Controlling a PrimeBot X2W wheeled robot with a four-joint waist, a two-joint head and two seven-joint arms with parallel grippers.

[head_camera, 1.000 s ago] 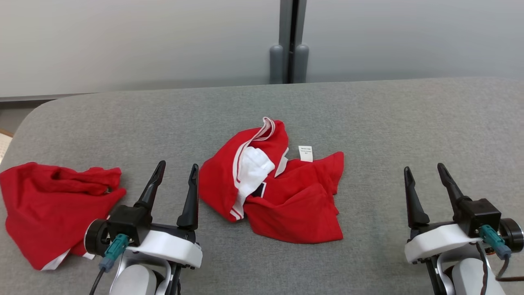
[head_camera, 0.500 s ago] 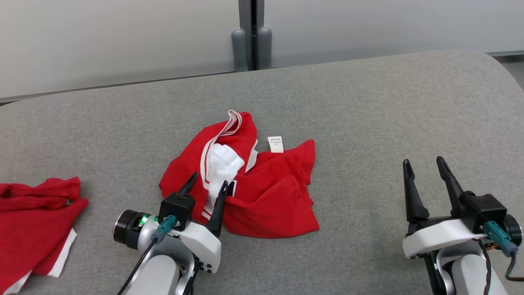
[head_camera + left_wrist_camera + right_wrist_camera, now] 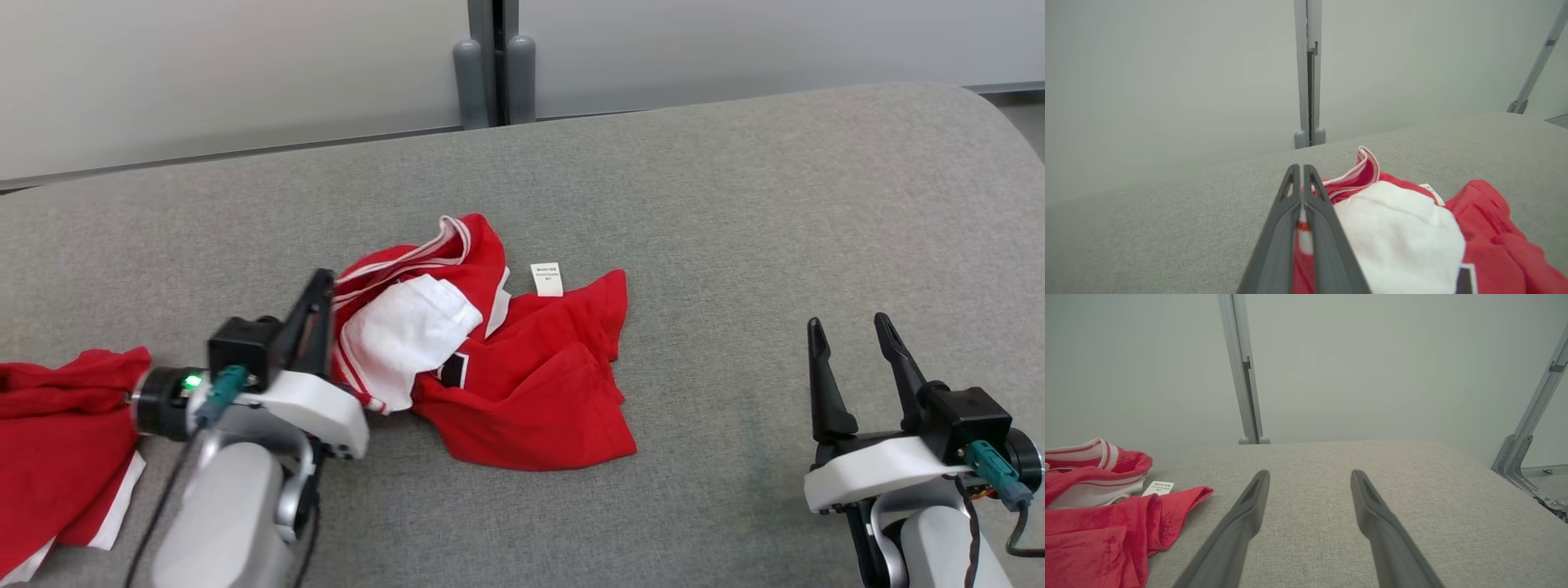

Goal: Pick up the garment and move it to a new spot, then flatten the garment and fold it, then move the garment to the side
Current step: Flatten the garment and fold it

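1. Red garment [image 3: 531, 392] lay crumpled on the table [image 3: 735, 204] just in front of the post [image 3: 487, 61]; the left gripper [image 3: 324, 282] was clenched on its striped hem.
2. That thin pinch could have slipped during a lift.
3. The right gripper [image 3: 847, 322], released far right of the post, offered no support, so cloth might have dragged.

Crumpled red-white garment [image 3: 531, 392], perhaps a jersey

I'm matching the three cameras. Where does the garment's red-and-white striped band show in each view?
Head view: striped band at the garment's far tip, left of centre.
Left wrist view: band just right of centre.
Right wrist view: band at the left edge, mid-height.
Shared landmark: the grey post behind the table.
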